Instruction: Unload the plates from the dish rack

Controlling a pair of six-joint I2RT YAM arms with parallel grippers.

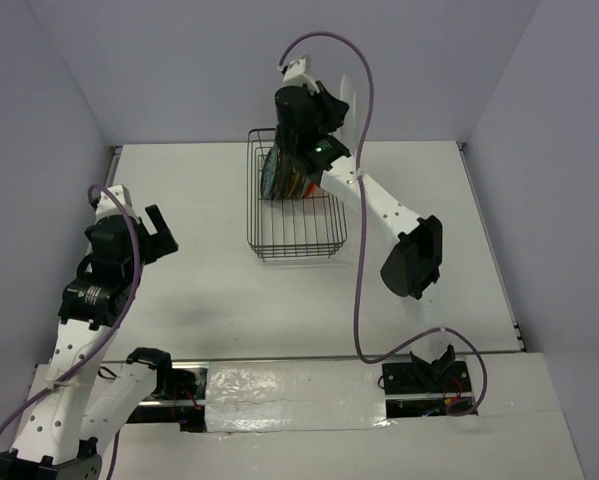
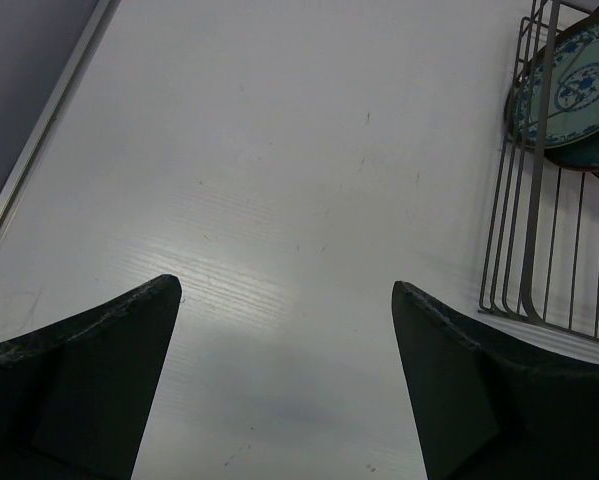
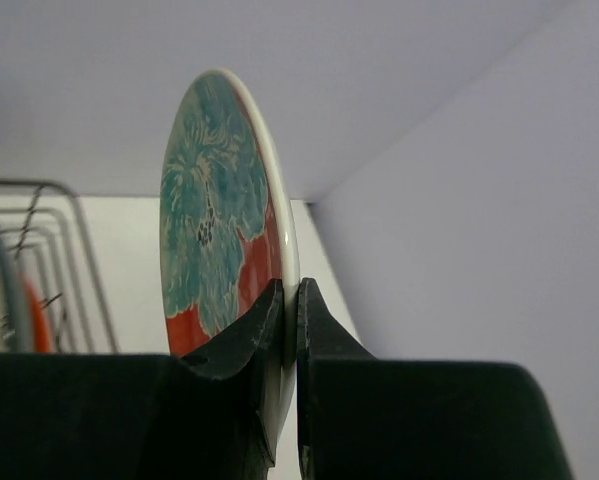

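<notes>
Right claw [image 3: 290, 292] tight on red-rimmed teal plate [image 3: 214, 210], beside dish rack [image 1: 297, 257]

Open table [image 1: 214, 275] lies between the left gripper [image 1: 162, 235], whose jaws stand wide apart, and the rack [image 1: 299, 247]. From that side the rack's upright wire wall [image 2: 539, 200] stands in the way. The plates [image 1: 282, 176] crowd the rack's far end, and the right arm [image 1: 379, 205] stretches over them, closing off the way in from above. The rack's near half seems open, though the wires make it hard to judge. The right gripper [image 3: 288, 300] pinches a plate [image 3: 214, 230], with a wall [image 3: 469, 200] near on its right.
</notes>
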